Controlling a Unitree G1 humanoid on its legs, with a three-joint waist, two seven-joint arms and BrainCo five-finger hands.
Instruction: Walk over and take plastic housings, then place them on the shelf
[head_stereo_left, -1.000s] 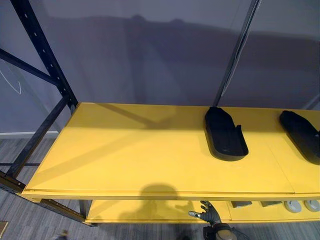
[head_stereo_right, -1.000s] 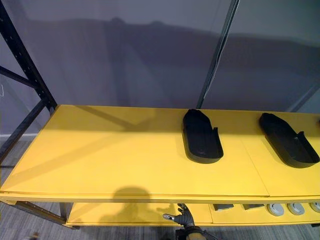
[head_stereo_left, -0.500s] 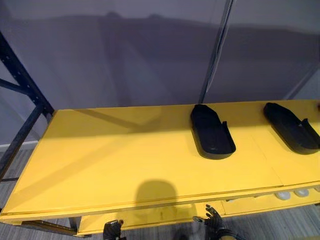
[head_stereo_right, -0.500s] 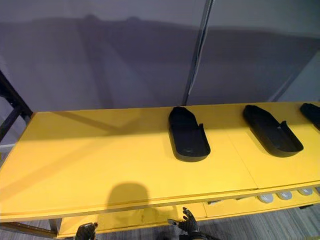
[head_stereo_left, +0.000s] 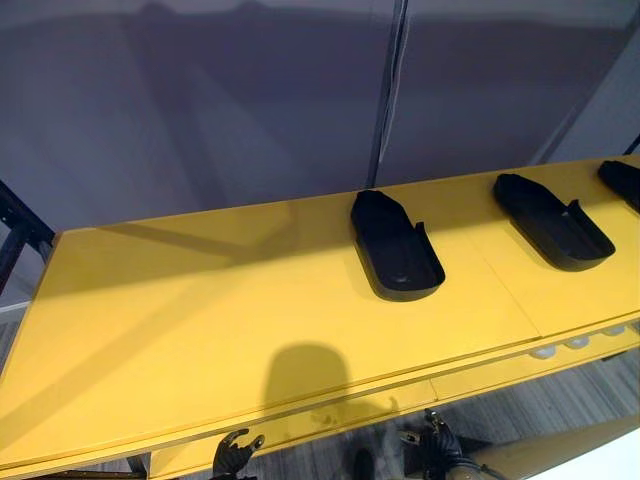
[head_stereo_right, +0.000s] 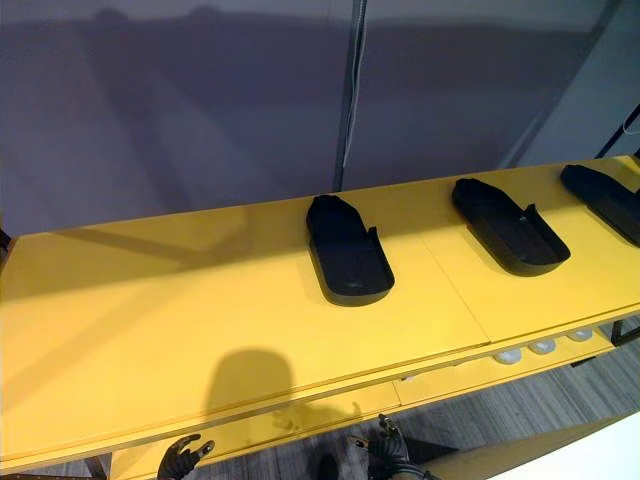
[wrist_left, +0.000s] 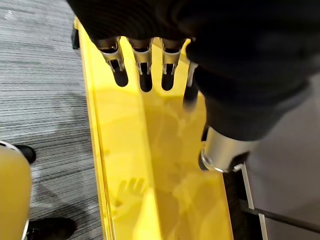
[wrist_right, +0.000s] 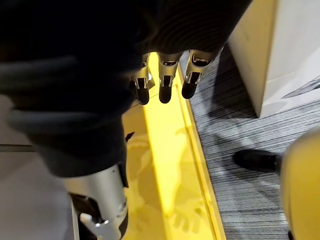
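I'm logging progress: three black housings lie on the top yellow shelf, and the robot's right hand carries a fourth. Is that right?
Not quite: the right hand carries nothing. The right wrist view shows its fingers straight and empty, with a lower yellow board past them. Three black housings do lie on the top yellow shelf.

Top shelf board (head_stereo_left: 200, 320): plain bright yellow, darker where shadows cross it. Left housing (head_stereo_left: 395, 245), middle housing (head_stereo_left: 553, 220) and right housing (head_stereo_left: 622, 180): uniform black, unpatterned. Wall (head_stereo_left: 200, 100): flat grey-violet. Upright post (head_stereo_left: 388, 90): dark grey. Lower shelf (wrist_left: 150, 150): glossy yellow. Floor (wrist_left: 40, 100): grey with fine lighter stripes. Left hand (wrist_left: 143, 62) and right hand (wrist_right: 165, 75): silver fingers, dark tips, black ribbed cover. Round pieces (head_stereo_right: 541, 346) below the top board: white. Box (wrist_right: 290, 50): white. Shoe (wrist_right: 256, 160): black.
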